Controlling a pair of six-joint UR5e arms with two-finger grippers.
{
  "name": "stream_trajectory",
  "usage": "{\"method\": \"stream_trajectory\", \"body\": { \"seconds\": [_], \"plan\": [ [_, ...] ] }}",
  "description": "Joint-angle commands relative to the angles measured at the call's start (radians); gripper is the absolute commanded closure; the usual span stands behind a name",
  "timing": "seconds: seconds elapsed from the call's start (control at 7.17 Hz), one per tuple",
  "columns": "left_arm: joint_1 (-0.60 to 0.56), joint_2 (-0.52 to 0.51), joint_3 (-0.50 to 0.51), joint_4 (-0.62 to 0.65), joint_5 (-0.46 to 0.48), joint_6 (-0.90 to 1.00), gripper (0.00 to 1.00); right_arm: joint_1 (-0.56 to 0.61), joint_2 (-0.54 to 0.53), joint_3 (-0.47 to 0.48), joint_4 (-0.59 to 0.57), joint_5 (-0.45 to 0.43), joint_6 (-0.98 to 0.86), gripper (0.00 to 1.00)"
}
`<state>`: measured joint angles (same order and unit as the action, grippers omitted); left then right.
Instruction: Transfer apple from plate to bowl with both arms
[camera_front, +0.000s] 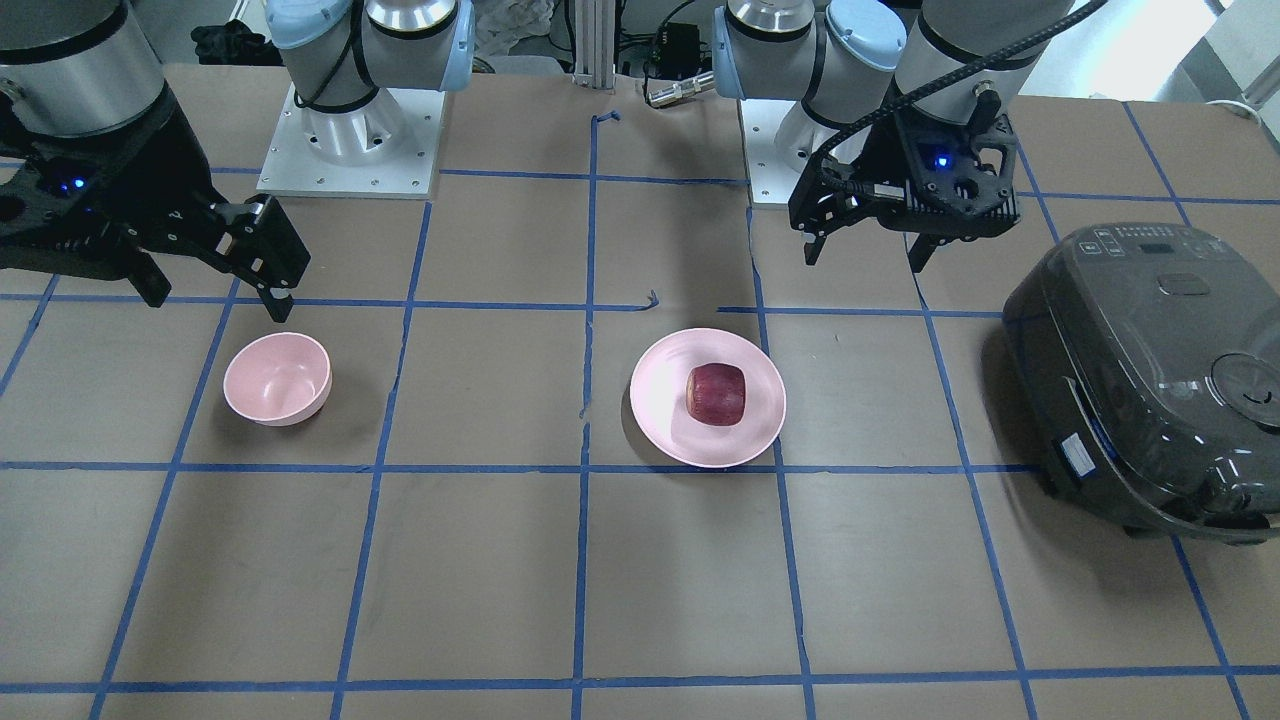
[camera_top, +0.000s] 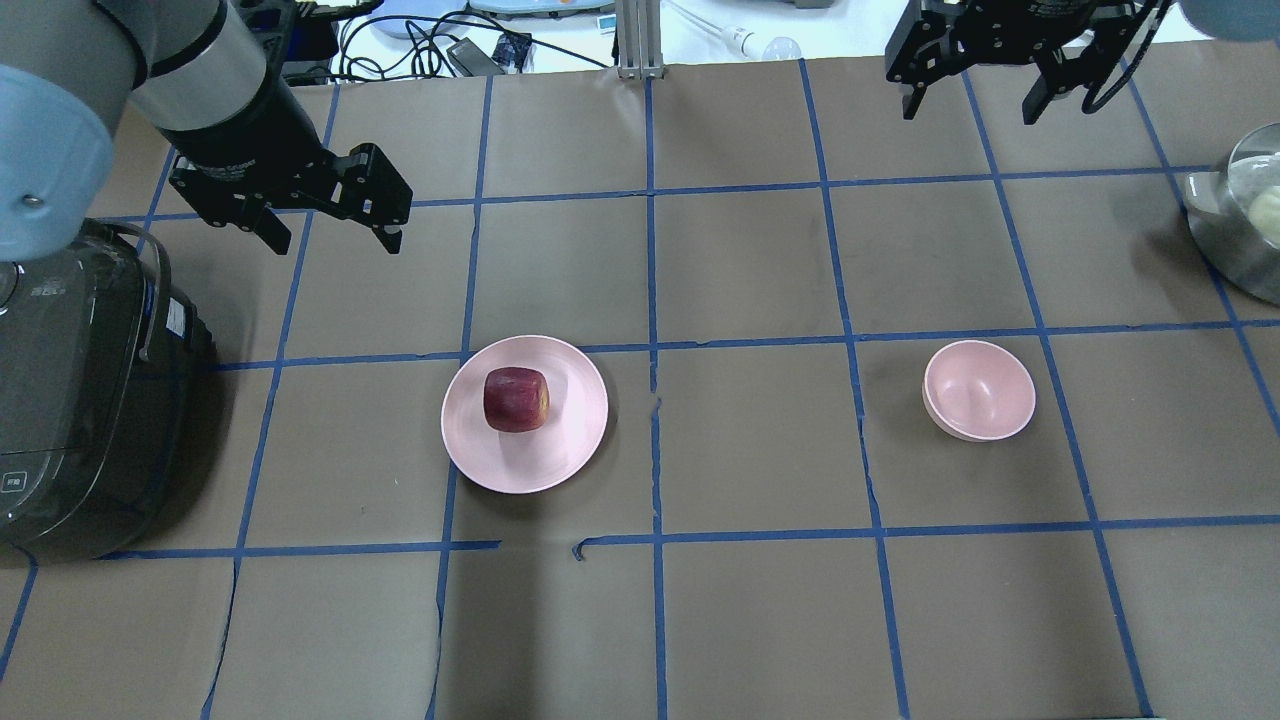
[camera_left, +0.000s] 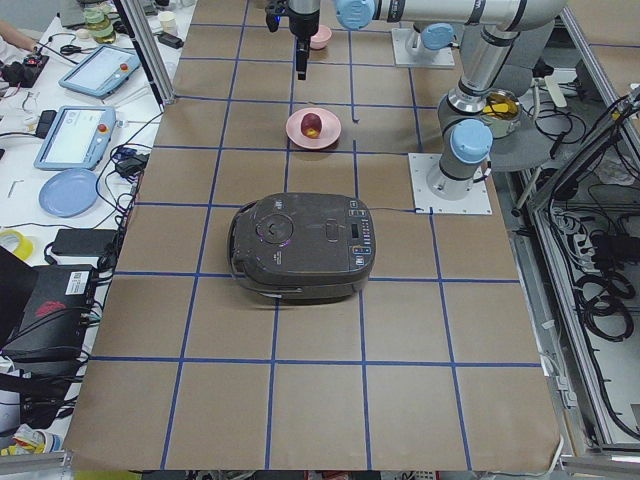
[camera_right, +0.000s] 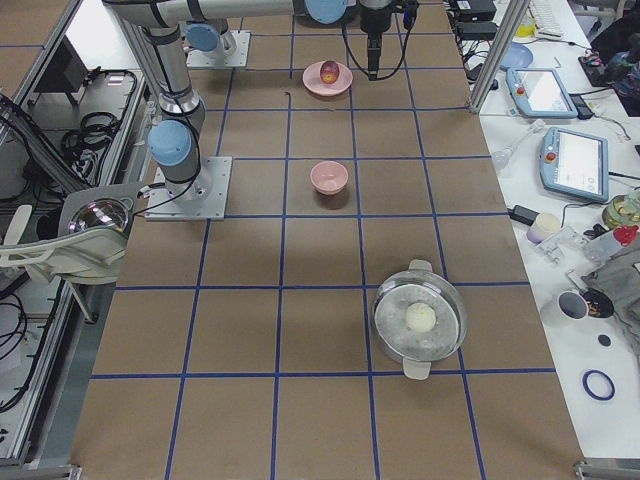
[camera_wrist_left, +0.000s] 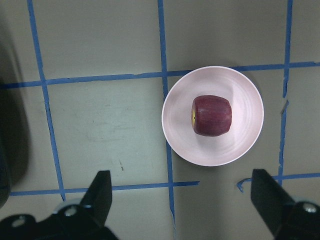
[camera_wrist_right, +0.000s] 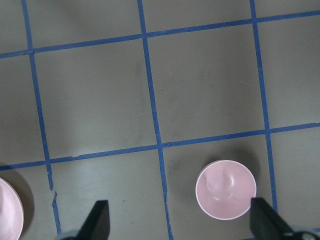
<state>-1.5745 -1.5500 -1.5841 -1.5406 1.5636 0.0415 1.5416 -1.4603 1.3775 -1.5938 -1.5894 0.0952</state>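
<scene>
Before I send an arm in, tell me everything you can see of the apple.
The apple is small and dark red with faint paler streaks, blocky rather than truly round. Its skin looks smooth and whole, with no visible cuts. A yellowish patch shows at one end, so it seems to lie on its side. It rests near the middle of the pink plate, touching only the plate's surface. The left gripper hangs open and apart from it, so nothing holds it.

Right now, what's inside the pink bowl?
Nothing: the bowl shows only its bare pink inside. The apple sits on the plate. The table under the bowl is bare.
</scene>
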Motion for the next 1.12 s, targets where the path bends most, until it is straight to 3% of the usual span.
{"method": "stream_trajectory", "body": {
  "seconds": [0.0,0.7,0.98],
  "plan": [
    [0.005,0.001,0.001,0.003,-0.001,-0.002,0.00,0.000,0.000,0.000,0.000,-0.004,0.000,0.00],
    [-0.060,-0.019,-0.020,0.007,0.010,-0.034,0.00,0.000,0.000,0.002,0.000,-0.001,0.001,0.00],
    [-0.082,-0.035,-0.095,0.093,0.006,-0.107,0.00,0.002,-0.002,0.002,0.002,0.000,0.001,0.00]
  ]
}}
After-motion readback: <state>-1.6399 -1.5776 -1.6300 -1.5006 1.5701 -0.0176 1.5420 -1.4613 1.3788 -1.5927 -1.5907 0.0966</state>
